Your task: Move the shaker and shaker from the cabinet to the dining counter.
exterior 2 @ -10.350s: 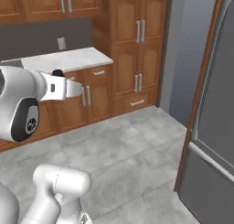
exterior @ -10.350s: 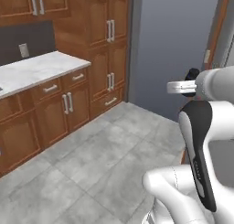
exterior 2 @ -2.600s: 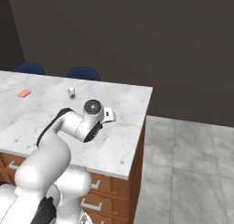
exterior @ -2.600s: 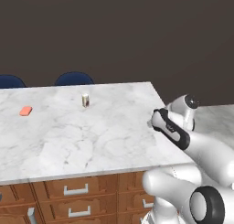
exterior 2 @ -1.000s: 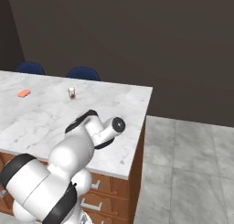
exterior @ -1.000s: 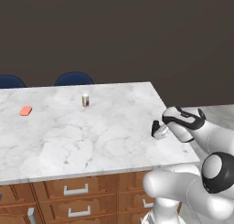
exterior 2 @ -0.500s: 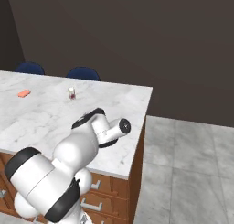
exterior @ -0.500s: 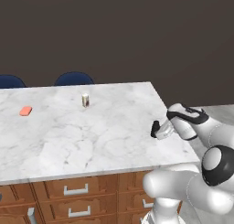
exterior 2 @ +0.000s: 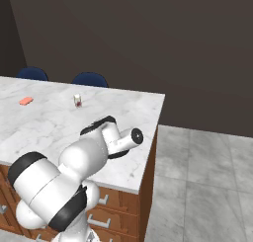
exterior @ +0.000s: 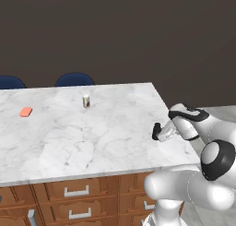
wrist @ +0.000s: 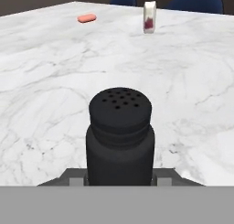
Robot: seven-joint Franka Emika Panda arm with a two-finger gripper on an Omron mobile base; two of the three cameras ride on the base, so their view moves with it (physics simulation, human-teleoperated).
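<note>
The shaker [wrist: 119, 134] is matt black all over, its cap dotted with small holes. The dining counter [exterior: 69, 133] is white marble with grey veins, over brown wooden drawers [exterior: 76, 192] with silver handles. At eleven o'clock lies an orange-pink block [exterior: 26, 111]; at twelve, a cream jar [exterior: 85, 101] with a dark red label. The chairs [exterior: 73, 79] are dark blue.

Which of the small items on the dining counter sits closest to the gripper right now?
The black shaker, right at the gripper near the counter's right edge; the small jar and orange piece lie far off.
</note>
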